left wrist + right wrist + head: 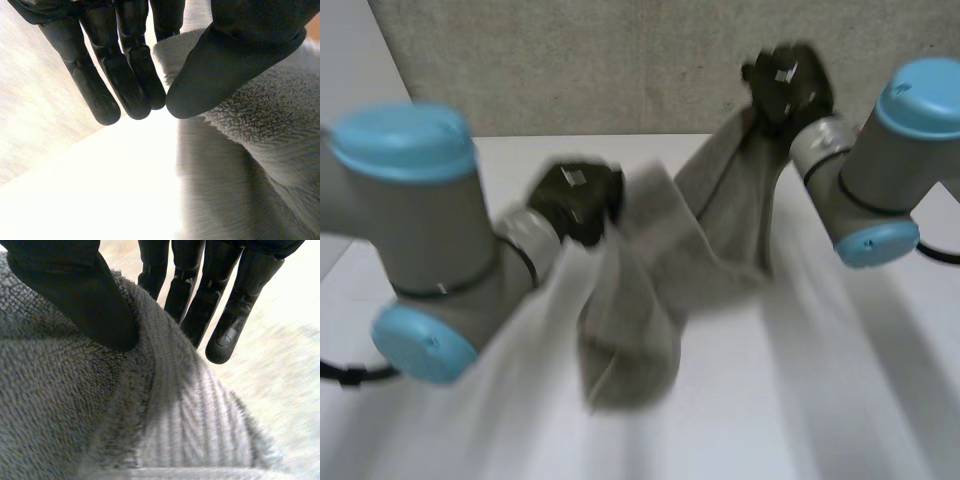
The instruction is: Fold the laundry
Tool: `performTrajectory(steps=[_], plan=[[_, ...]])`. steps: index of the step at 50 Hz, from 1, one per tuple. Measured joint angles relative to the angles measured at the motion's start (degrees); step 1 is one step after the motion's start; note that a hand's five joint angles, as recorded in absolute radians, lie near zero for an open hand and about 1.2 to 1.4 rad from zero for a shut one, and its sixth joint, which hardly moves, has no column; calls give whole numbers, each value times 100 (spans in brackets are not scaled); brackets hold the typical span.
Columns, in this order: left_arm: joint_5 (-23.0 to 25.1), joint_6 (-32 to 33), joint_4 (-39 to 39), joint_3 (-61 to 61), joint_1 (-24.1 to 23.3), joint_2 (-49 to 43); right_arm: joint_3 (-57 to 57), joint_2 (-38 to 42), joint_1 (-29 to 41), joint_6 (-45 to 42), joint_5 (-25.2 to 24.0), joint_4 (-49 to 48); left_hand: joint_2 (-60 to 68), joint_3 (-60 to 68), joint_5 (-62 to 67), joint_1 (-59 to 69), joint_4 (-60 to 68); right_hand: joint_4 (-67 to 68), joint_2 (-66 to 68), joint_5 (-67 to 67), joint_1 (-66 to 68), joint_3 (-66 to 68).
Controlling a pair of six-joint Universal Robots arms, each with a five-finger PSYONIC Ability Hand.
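A grey fluffy towel hangs in the air between my two hands, its lower end sagging down to the white table. My left hand holds one upper end; in its wrist view the thumb presses the towel against the fingers. My right hand is raised higher and farther back at the other end. There the thumb lies on the towel's edge with the fingers behind the cloth, pinching it.
A grey textured wall stands behind the table's far edge. Both arms reach in from the near sides, the left arm low and the right arm raised.
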Motion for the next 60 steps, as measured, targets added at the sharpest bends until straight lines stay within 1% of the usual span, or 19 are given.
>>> performTrajectory(steps=[5,9,13,17,21,24,25,29,30,32,33,34,35,37,42,47,54,55,60], plan=[[-245,583,111,472,449,332,-36,-288,-6,-38,261,-441,27,28,26,24,25,0,0,34,0,0],[-253,746,107,458,592,471,211,-481,-12,-51,292,-351,28,30,44,25,30,0,0,54,0,3],[-209,792,85,170,625,565,672,-717,-20,-89,250,84,33,34,50,26,32,1,0,71,0,29],[-144,787,98,-715,500,715,1344,-915,-11,-373,178,1054,33,34,50,34,33,1,0,72,0,29],[-63,788,135,-1770,296,840,1965,-979,-17,-1023,170,2154,-129,-122,-62,19,-132,2,0,73,0,29],[17,815,146,-2490,150,945,2334,-998,-38,-1566,199,2912,-877,-867,-819,-797,-873,2,0,74,0,29],[45,832,145,-2709,107,990,2447,-1004,-43,-1740,203,3167,-1515,-1501,-1461,-1395,-1513,2,0,73,0,29],[94,1010,134,-3187,49,1202,2680,-1077,-53,-2059,195,3804,-2293,-2282,-2239,-2197,-2298,2,0,74,0,29],[98,1076,130,-3249,51,1254,2708,-1100,-53,-2089,192,3896,-3038,-3026,-2992,-2873,-3039,2,0,74,0,29],[102,1271,126,-3353,71,1392,2764,-1174,-56,-2133,181,4077,-3601,-3594,-3489,-3380,-3609,-99,-132,11,-70,-73],[100,1344,127,-3374,86,1440,2775,-1212,-58,-2139,176,4124,-3601,-3594,-3489,-3380,-3609,-653,-613,-477,-474,-623],[99,1408,127,-3385,101,1482,2785,-1241,-60,-2142,170,4157,-4298,-4283,-4220,-4108,-4271,-653,-613,-477,-474,-623],[98,1553,129,-3400,143,1576,2803,-1307,-68,-2141,164,4204,-4452,-4413,-4386,-4235,-4439,-1787,-1849,-1468,-1310,-1759],[96,1717,137,-3394,217,1701,2811,-1407,-89,-2129,154,4226,-5041,-4986,-4954,-4803,-5007,-2932,-2943,-2545,-2086,-2956],[93,1938,204,-3275,427,2002,2799,-1595,-209,-2009,143,3988,-5562,-5543,-5518,-5330,-5563,-3600,-3487,-3300,-2617,-3590],[82,1695,388,-3124,439,2090,2802,-1726,-283,-1740,161,3452,-5699,-5673,-5634,-5457,-5692,-3673,-3536,-3443,-2776,-3649],[44,759,709,-2867,268,2050,2933,-1911,-314,-1383,142,2941,-5713,-5694,-5652,-5484,-5712,-3717,-3603,-3493,-2808,-3692],[23,480,758,-2756,189,1989,2981,-1946,-313,-1345,136,2901,-5713,-5693,-5652,-5484,-5712,-3717,-3603,-3494,-2808,-3692],[-70,33,803,-2464,-5,1767,3095,-1993,-311,-1313,129,2871,-5703,-5691,-5646,-5483,-5699,-3717,-3603,-3495,-2808,-3692]])
